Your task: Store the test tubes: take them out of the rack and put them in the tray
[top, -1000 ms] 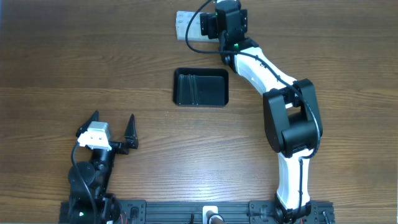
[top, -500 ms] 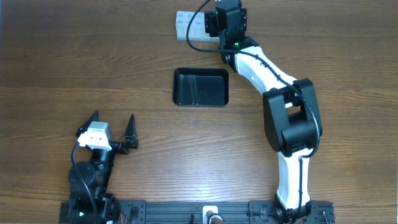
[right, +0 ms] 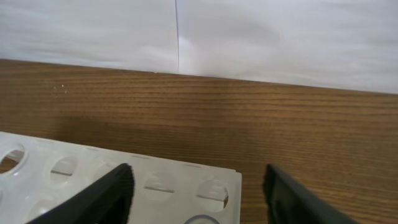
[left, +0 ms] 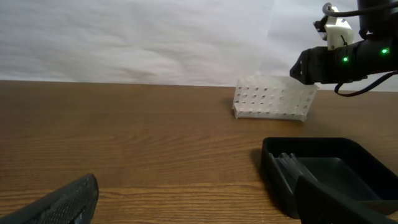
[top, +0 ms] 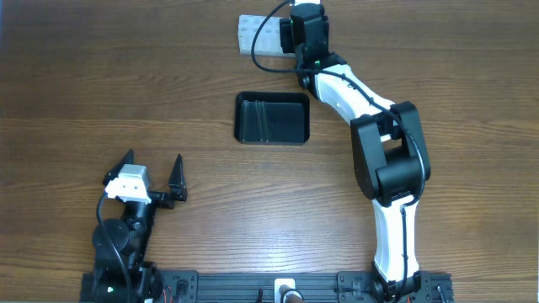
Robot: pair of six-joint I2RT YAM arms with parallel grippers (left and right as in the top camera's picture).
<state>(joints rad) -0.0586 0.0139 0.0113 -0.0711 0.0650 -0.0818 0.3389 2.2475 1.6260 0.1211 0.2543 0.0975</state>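
Hangs right gripper (right: 196, 186) over corner of white rack (right: 93, 180), fingers spread apart, rests left gripper (top: 153, 172) wide open near its base, well apart from black tray (top: 273, 141).

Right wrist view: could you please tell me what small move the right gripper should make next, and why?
Probably ease the right gripper straight down. Its fingers are open and straddle the corner of the rack. A round rim, perhaps a tube's mouth, lies between them, so a short descent should bring the fingers alongside it for closing.
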